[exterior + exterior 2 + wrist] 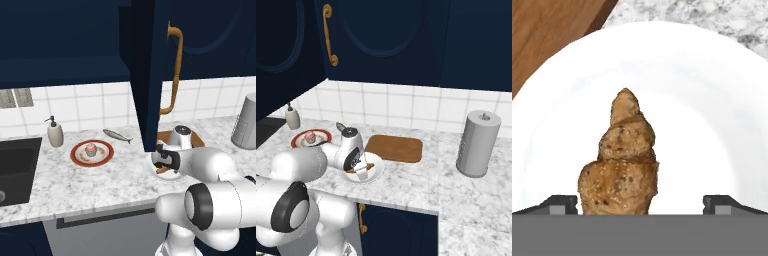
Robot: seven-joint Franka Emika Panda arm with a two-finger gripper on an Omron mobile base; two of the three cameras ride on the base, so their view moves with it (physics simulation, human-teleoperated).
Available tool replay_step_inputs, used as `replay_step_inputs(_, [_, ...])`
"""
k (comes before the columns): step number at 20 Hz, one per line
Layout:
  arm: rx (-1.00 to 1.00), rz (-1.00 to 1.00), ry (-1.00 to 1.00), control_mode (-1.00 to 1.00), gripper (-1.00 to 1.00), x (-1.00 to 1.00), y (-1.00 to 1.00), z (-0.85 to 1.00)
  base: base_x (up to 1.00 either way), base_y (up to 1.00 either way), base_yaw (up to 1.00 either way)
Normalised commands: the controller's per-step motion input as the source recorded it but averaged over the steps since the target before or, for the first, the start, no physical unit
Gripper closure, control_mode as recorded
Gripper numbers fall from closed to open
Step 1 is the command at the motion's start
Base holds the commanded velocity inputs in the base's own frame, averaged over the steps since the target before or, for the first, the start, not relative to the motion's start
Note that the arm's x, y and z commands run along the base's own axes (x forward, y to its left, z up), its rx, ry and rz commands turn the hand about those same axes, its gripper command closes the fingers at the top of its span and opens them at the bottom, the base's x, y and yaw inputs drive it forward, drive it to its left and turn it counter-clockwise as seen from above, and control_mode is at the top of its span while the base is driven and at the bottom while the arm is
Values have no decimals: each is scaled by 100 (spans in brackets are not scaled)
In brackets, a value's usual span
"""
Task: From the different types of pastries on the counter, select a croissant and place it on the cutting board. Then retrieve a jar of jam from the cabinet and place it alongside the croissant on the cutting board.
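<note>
From the left base view, the gripper (pixel 161 167) hangs low over a white plate (pixel 150 166) on the counter (pixel 75 185), with the cupcake (pixel 91 148) on a red-rimmed plate (pixel 77 155) to its left.

From the right base view, the croissant (pixel 369 166) lies on that white plate just in front of the cutting board (pixel 395 148), its long axis running roughly across the plate.

In the hand view, the croissant's tapered tip points away from the hand, its broad end between the spread fingertips (pixel 558 203), which stand clear of it on both sides.
</note>
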Motion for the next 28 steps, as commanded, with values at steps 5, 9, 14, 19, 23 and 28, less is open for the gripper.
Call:
replay_step_inputs(5, [0,-1,-1,-100,-100,6,0,-36,0,0,0])
replay_step_inputs(9, [0,0,-5,-100,100,16,0,-31,0,0,0])
replay_step_inputs(14, [0,0,-1,-100,100,9,0,-10,0,0,0])
replay_step_inputs(19, [0,-1,1,-100,100,0,0,6,0,0,0])
replay_step_inputs(23, [0,-3,2,-100,100,0,0,43,0,0,0])
replay_step_inputs(28, [1,0,0,-100,100,6,-29,60,0,0,0])
